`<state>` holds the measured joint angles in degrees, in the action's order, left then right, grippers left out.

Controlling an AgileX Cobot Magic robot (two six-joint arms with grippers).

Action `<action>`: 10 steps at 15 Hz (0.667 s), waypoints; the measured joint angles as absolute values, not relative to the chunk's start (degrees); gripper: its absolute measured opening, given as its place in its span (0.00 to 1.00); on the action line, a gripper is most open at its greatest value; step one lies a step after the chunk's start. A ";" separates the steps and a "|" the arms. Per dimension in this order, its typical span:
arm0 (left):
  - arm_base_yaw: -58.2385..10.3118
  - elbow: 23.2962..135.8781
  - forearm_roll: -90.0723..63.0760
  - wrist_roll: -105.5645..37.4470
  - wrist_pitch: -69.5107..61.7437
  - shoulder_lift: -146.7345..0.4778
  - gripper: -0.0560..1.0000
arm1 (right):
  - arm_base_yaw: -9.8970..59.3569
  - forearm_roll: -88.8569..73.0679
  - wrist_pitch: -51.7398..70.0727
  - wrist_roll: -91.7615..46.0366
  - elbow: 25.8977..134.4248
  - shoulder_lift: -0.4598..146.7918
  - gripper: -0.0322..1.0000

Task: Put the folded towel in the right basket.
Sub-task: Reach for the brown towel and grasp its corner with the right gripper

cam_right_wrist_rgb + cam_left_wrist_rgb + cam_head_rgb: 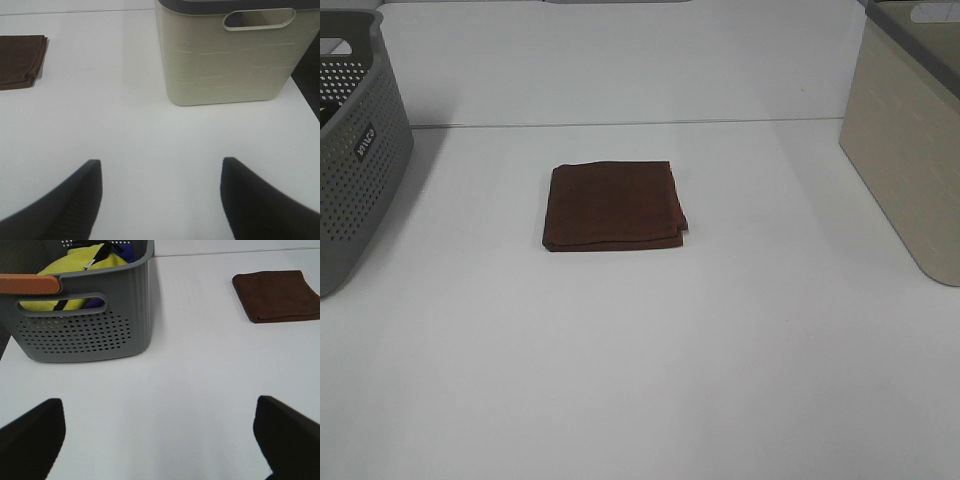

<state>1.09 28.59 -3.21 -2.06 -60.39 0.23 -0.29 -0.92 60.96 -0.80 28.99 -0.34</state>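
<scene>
A dark brown folded towel (613, 206) lies flat on the white table, near the middle. It also shows in the left wrist view (277, 295) and at the edge of the right wrist view (21, 61). The right basket (910, 140) is beige with a grey rim and stands at the table's right side; the right wrist view shows its handle side (230, 55). Neither arm appears in the exterior view. My left gripper (160, 440) is open and empty over bare table. My right gripper (160, 197) is open and empty, short of the beige basket.
A grey perforated basket (350, 150) stands at the left edge. In the left wrist view it (85, 325) holds yellow and blue cloth. The table's back edge (620, 123) runs behind the towel.
</scene>
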 joint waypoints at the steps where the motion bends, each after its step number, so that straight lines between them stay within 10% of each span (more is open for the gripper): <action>1: 1.09 28.59 -3.21 -2.06 -60.39 0.23 0.97 | -0.29 -0.92 60.96 -0.80 28.99 -0.34 0.66; 10: 1.09 28.59 -3.21 -2.06 -60.39 0.23 0.97 | -0.29 -0.92 60.96 -0.80 28.99 -0.34 0.66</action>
